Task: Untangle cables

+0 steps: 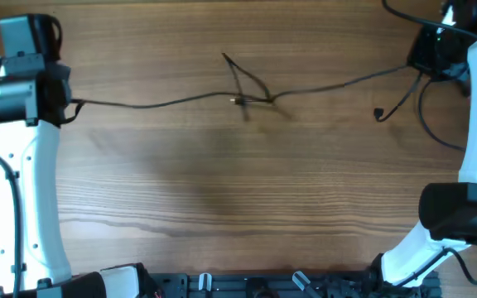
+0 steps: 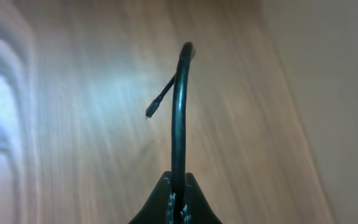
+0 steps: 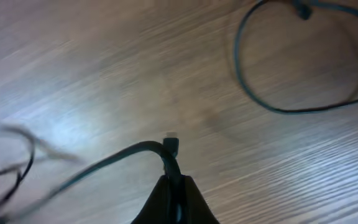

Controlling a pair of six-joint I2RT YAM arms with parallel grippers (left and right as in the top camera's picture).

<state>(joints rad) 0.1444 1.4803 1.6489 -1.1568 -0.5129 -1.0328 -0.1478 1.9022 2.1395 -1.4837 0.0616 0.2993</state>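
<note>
I found the left gripper [image 2: 178,190] clenched on 1 strand of the cables [image 1: 164,103], out by the left edge of the bench [image 1: 222,199]. The right gripper [image 3: 174,183] was clamped on another strand at the far right corner. Between the 2 grippers the cords stretched across the bench and met in a small tangle [image 1: 251,98] near the middle. A loose plug end [image 1: 379,114] lay just beside the right gripper.

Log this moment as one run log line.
left fingers: shut on cable | right fingers: shut on cable | cables: stretched out, knot mid-span
</note>
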